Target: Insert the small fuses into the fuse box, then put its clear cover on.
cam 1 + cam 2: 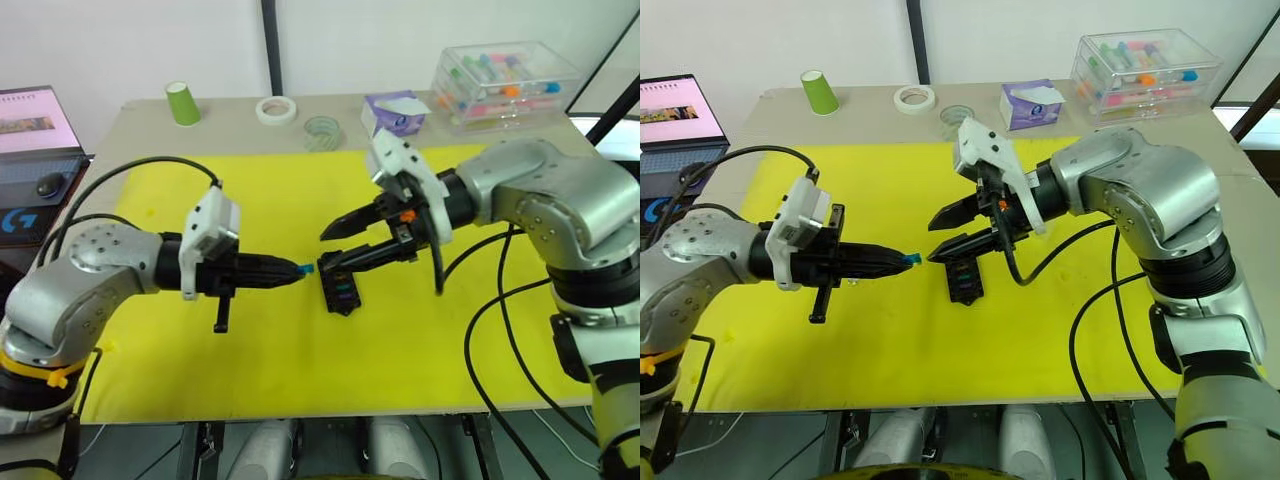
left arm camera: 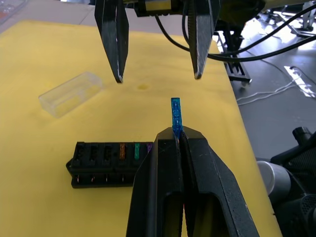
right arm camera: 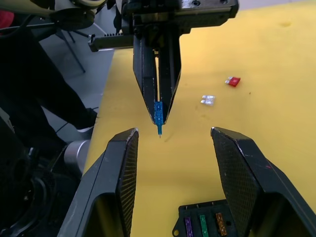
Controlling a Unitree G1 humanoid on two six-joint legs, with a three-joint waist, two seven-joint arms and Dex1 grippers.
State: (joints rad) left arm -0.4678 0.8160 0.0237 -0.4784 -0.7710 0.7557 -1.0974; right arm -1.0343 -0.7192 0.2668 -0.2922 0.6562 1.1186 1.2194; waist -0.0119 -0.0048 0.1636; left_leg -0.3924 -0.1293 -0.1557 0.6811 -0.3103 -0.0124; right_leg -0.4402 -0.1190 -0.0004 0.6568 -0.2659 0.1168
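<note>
My left gripper pinches a blue fuse; my right gripper is part open, empty. A handover could drop the fuse beside the box.

Bright, even light all over the scene, and the yellow mat glows with hardly a hotspot. Shadows are soft: a faint one lies beneath the left tool and another beside the fuse box. A white glare blows out past the bench edge behind the right tool. Up close, the blue fuse is crisp between the left tool's fingertips, while the floor beyond goes soft. The right tool's near fingers loom large and slightly blurred.
</note>
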